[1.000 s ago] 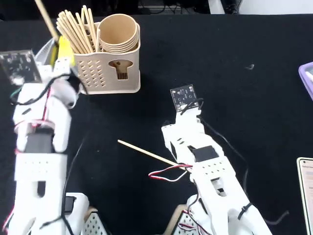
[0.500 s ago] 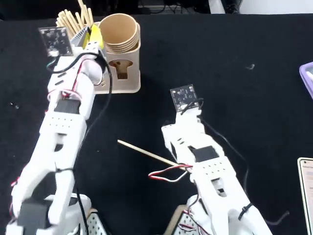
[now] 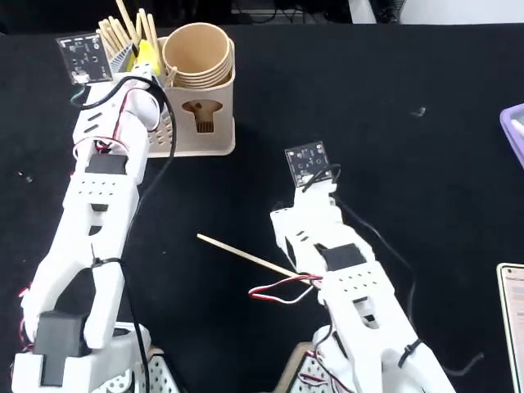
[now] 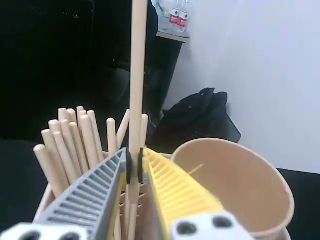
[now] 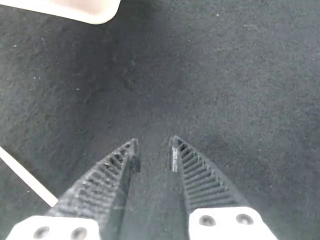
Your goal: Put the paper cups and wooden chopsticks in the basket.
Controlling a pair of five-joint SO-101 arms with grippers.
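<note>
Your left tool [image 4: 134, 167], pinching a chopstick [image 4: 138, 75], is edging across the basket [image 3: 214, 135] toward its stick bundle; your right tool [image 5: 153, 152] is staying spread above the counter [image 3: 393, 164].

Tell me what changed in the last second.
The left gripper swung right, from beside the basket to over its chopstick compartment, still shut on a chopstick. The right gripper, the loose chopstick on the table and the cups stayed put.
</note>
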